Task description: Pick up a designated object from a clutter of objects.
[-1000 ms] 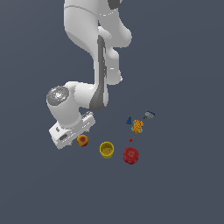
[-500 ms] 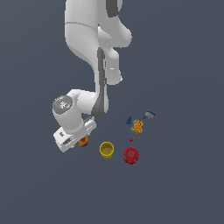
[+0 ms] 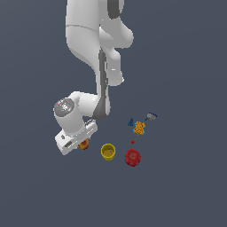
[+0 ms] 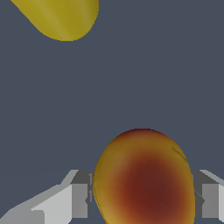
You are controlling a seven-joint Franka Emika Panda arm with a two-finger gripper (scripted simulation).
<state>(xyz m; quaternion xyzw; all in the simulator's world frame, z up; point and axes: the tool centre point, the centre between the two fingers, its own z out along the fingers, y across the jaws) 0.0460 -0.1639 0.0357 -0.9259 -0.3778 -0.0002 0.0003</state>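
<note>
Gripper point(image 4: 142, 197) low over floor, fingers point(image 4: 78, 199) either side of orange-red ball point(image 4: 143, 179), apparently touching; can't tell if clamped w/ force. Ball sits just beside yellow cup point(image 3: 107, 151), on exterior view's left. Judgement: confirm firm squeeze centred on ball, then lift straight up, slow; round surface may slip. Keep clear of cup.

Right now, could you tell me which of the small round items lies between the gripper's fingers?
The orange-red ball with yellow patches sits inside the gripper; the yellow cup and red disc stand apart.
</note>
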